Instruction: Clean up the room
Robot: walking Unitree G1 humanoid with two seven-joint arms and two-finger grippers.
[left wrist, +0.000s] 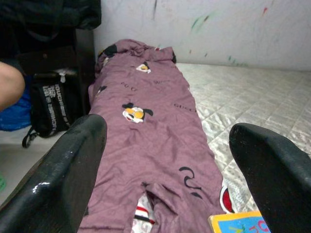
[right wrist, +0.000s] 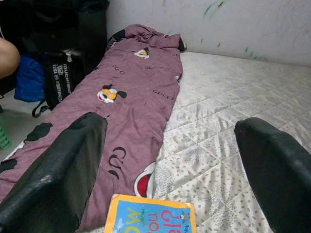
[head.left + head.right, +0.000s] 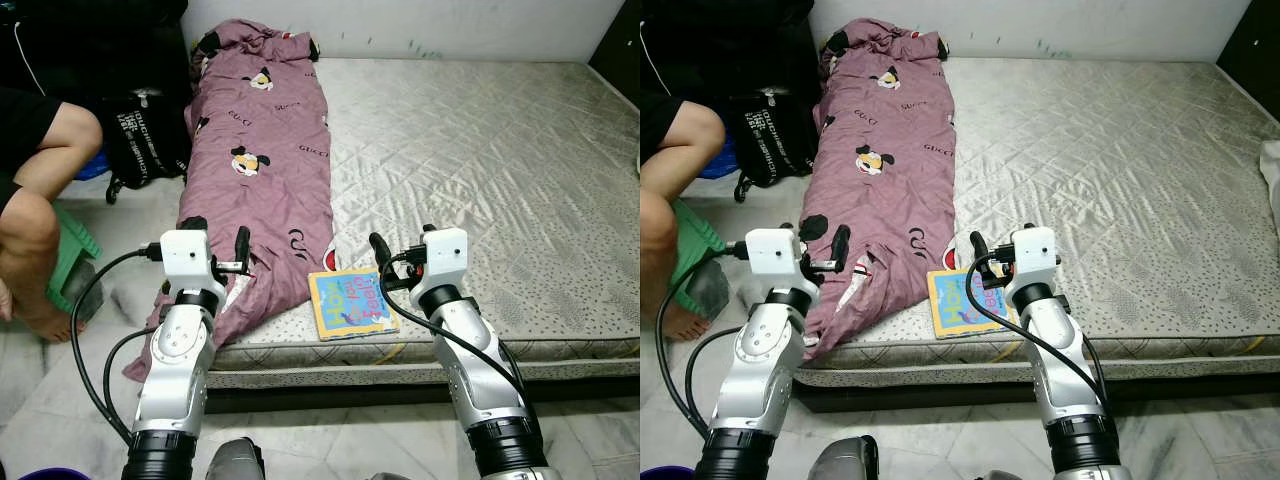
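Book: the children's book (image 3: 350, 303) lies flat at the mattress's (image 3: 500, 180) near edge, touching the purple blanket (image 3: 262, 170).
Risk: pushed from above, it may slide off the edge; fingers could snag the blanket instead.
Right gripper (image 3: 385, 262): raised just beside the book, fingers spread, empty.
Left gripper (image 3: 218, 245): raised over the blanket's hanging end, fingers spread, empty.
Bystander: person (image 3: 40, 200) seated left.
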